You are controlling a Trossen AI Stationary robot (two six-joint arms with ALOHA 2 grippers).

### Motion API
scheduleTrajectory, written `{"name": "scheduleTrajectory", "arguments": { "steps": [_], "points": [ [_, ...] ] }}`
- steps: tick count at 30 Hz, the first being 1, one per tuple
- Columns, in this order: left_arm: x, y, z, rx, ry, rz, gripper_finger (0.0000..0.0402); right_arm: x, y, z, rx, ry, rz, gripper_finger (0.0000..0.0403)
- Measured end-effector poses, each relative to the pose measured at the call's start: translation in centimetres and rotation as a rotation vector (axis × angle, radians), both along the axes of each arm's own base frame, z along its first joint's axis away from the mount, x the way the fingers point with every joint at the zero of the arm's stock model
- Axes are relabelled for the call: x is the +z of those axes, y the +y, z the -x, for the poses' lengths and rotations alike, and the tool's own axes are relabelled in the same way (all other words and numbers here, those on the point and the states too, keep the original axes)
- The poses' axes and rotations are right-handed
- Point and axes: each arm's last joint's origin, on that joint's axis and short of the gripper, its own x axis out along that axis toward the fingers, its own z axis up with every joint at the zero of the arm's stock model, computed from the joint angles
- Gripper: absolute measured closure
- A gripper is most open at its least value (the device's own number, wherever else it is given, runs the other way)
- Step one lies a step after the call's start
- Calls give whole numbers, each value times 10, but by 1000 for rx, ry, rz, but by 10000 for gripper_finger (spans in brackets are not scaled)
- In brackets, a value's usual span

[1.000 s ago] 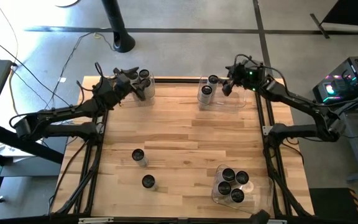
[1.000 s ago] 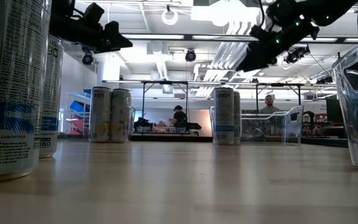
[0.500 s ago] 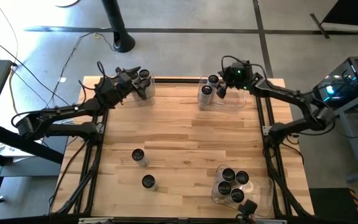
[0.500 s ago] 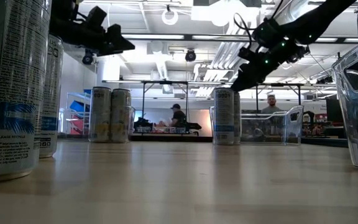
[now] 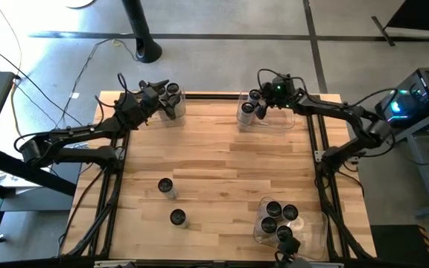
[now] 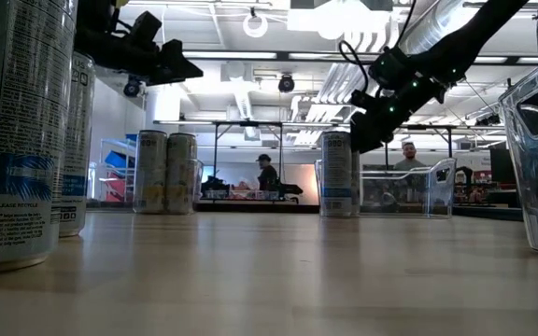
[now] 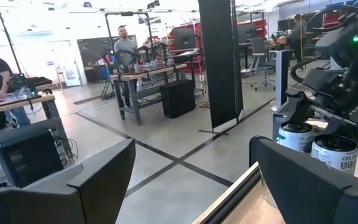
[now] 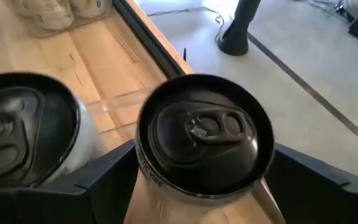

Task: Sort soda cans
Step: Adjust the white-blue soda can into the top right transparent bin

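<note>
Two soda cans stand upright in a clear bin (image 5: 278, 119) at the table's far right. My right gripper (image 8: 202, 152) is open, slanting down, with a finger on each side of the farther can (image 8: 204, 134), also seen in the high view (image 5: 255, 95); I cannot tell whether the fingers touch it. The other can (image 8: 23, 134) stands close beside it. Over the cans (image 5: 172, 91) in the far left bin, my left gripper (image 5: 162, 99) hovers level and open (image 7: 191, 174), with nothing between its fingers.
Two loose cans (image 5: 165, 186) (image 5: 177, 217) stand upright on the wooden table toward its near left. Another clear bin (image 5: 263, 232) at the near right holds several cans. In the low view, people are in the room beyond the table.
My right gripper has come down and toward the table's left, from above the far right bin to the level of the can tops, tipping further downward. Its fingers now stand around the farther can. The cans have not moved.
</note>
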Motion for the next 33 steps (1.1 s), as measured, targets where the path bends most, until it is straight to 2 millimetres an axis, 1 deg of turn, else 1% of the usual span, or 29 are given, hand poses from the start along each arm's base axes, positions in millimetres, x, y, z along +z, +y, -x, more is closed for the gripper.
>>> {"name": "scheduleTrajectory", "arguments": {
  "steps": [2, 5, 6, 9, 13, 18, 29, 33],
  "points": [
    [0, 0, 0, -5, 0, 0, 71, 0, -1, -2, 0, -15, 10, 111],
    [0, 0, 0, -19, -4, 3, 71, 2, -1, -4, -6, -47, 21, 167],
    [0, -1, 0, -24, -4, 3, 71, 4, -2, -5, -11, -68, 31, 172],
    [0, -1, -1, -28, -6, 4, 71, 9, -4, -7, -28, -120, 41, 172],
    [0, -1, -1, -29, -5, 4, 71, 7, -6, -10, -45, -156, 33, 172],
    [-1, -1, -1, -30, -4, 15, 71, -1, -4, -16, -33, -116, 43, 172],
    [-1, -1, 0, -30, -11, 20, 71, 3, -5, -18, -45, -162, 42, 172],
    [-1, -1, 0, -30, -11, 20, 71, 9, -7, -20, -67, -195, 24, 172]
  ]
}}
